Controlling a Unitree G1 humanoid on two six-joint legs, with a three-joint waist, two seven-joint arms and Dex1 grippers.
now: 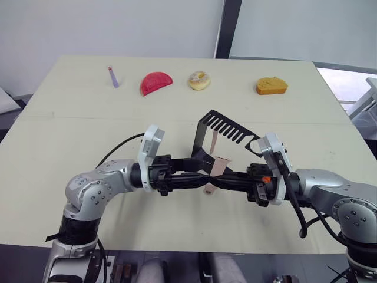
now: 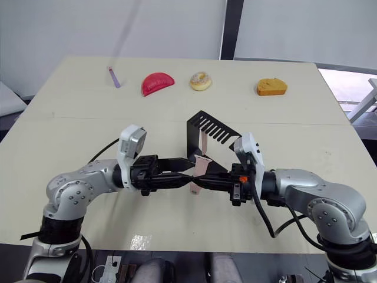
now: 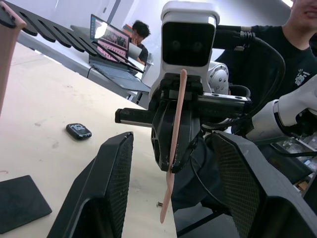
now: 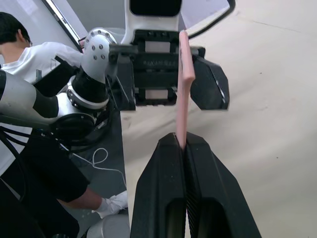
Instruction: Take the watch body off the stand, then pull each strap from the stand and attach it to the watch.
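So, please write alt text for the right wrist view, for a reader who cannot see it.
The right hand, shut, pinches a thin pale pink strap that rises toward the open left hand opposite, above a beige table. A person in a white shirt sits beyond.

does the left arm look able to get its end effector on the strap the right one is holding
Probably yes. The left end effector is open and faces the strap, which the right end effector holds shut and upright between them, with nothing in between.
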